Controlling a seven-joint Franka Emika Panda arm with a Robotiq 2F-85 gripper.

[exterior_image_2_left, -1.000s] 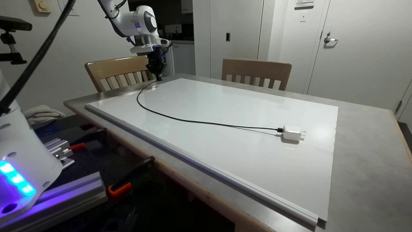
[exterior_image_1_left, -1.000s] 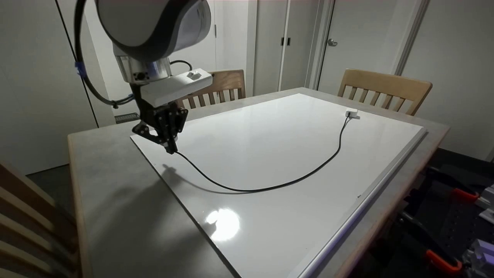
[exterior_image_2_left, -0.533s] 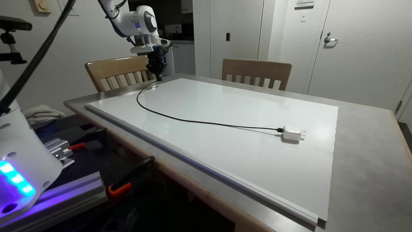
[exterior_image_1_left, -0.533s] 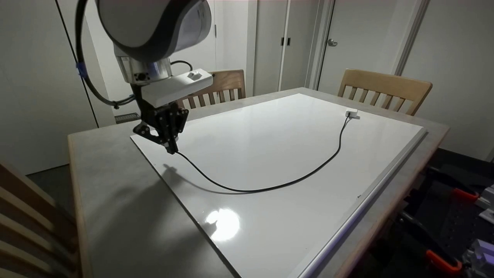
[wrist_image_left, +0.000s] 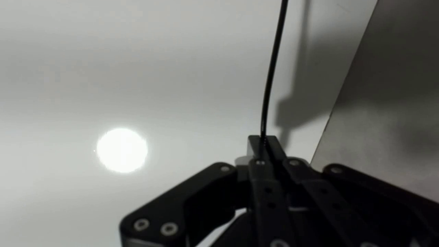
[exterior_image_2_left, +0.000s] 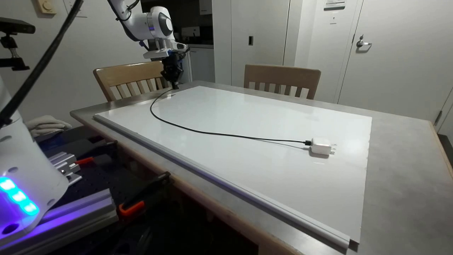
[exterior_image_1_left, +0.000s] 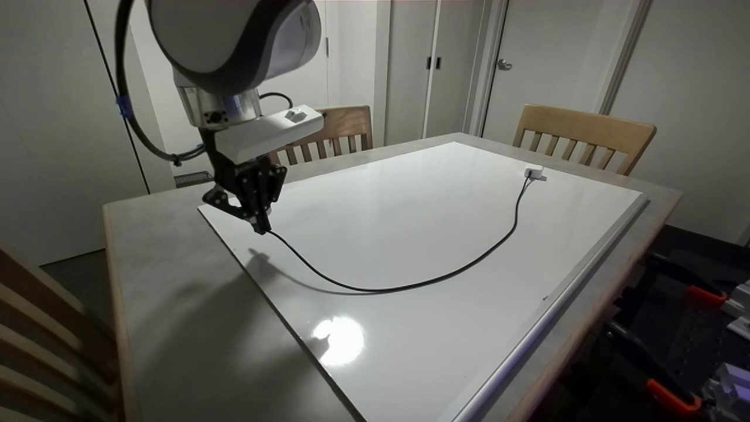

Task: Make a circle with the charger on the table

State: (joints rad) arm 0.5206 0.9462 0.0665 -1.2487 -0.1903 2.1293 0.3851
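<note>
One thin black charger cable [exterior_image_1_left: 387, 289] is run from its boxy white plug [exterior_image_2_left: 320, 146] across the white-panelled grey counter [exterior_image_2_left: 400, 159], clamped in the black jointed pincer [wrist_image_left: 263, 140], and should be curved plugward slowly, low, slack.

I see a long, thin black charger cable [exterior_image_1_left: 378, 290] in one wide, open bend over the glossy white centre panel [exterior_image_1_left: 410, 217] of a large, rectangular, grey-rimmed table [exterior_image_2_left: 407, 159]. Middle lies on the panel. One end hangs above it near an edge, tip hidden from me. Other end goes into a small, boxy white plug block [exterior_image_2_left: 320, 146] on the panel, prong side facing away.
</note>
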